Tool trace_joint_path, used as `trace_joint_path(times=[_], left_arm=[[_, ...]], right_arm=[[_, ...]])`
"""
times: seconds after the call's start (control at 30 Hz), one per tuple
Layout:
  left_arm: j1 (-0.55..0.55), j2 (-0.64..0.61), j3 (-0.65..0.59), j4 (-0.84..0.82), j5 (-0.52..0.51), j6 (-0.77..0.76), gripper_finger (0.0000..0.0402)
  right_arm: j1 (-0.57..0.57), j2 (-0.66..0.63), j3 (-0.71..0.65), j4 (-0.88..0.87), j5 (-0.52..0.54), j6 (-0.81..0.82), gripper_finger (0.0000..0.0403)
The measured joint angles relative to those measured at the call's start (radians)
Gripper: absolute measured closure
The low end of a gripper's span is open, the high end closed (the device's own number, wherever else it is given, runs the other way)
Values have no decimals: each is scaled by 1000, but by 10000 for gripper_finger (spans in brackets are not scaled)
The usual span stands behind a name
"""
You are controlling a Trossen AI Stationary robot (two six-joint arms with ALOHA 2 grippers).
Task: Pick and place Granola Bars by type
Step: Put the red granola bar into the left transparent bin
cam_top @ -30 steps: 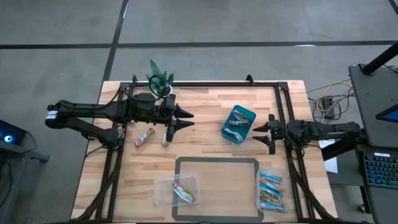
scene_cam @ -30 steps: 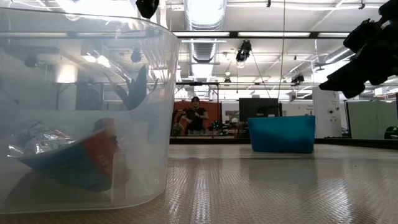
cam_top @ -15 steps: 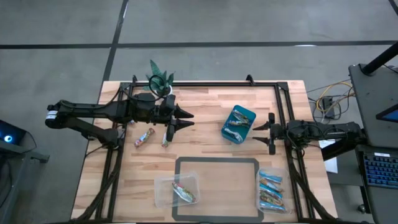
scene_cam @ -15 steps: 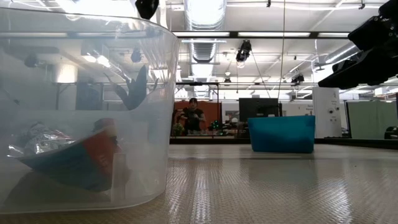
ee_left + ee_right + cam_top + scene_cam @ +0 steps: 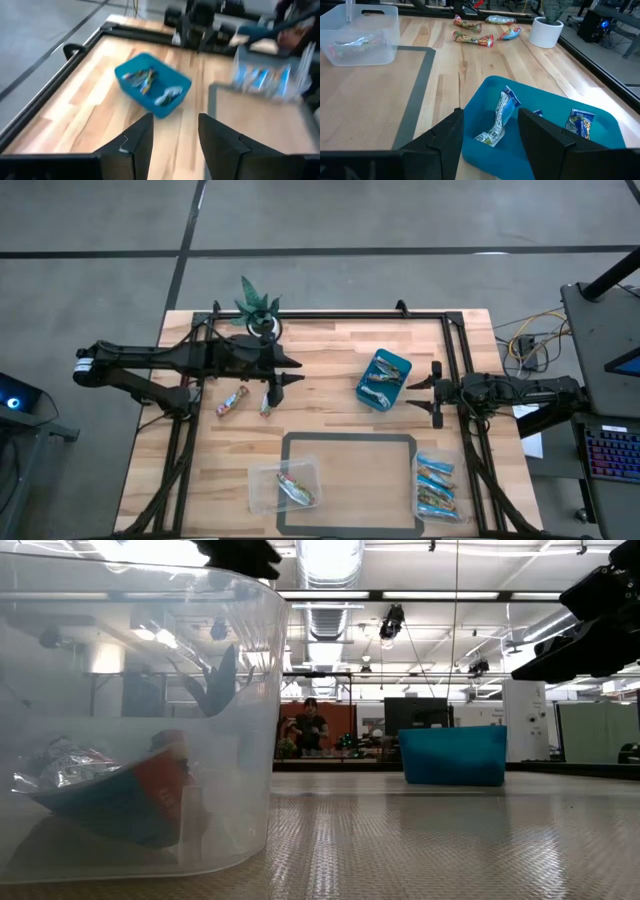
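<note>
Granola bars lie in several places. Two multicoloured bars (image 5: 231,402) (image 5: 267,400) rest flat on the wood below my left arm, and more loose bars (image 5: 472,37) show beside the white pot (image 5: 545,31). A few mixed bars (image 5: 500,120) lie in the teal bin (image 5: 383,378). One multicoloured bar (image 5: 295,490) lies in the near clear tub, and blue bars (image 5: 437,488) in the near-right tub. My left gripper (image 5: 290,371) hovers open over the table, left of the bin. My right gripper (image 5: 422,394) is open just right of the bin (image 5: 555,145).
A dark rectangular outline (image 5: 350,480) marks the near middle of the table. A white pot with a green plant (image 5: 262,315) stands at the far edge by my left arm. A black frame (image 5: 455,360) runs round the table. Bare wood lies between the bin and the loose bars.
My left gripper has moved down a little and turned slightly, staying open. In the low view, my right arm tipped up a little, then held still. No bar has moved.
</note>
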Motion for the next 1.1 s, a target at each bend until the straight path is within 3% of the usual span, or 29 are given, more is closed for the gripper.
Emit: trace_joint_path(times=[0.3, 0.53, 0.7, 1.1], left_arm=[[44, 8, -1, -109, -3, 105, 221], [61, 67, -2, -311, -43, 144, 185], [62, 117, -2, -408, -40, 158, 181], [67, 166, -105, -428, -8, 177, 181]], right_arm=[[0, 0, 0, 0, 0, 0, 227], [0, 0, 0, 0, 0, 0, 227], [0, 0, 0, 0, 0, 0, 227], [0, -1, 0, 0, 0, 0, 227]])
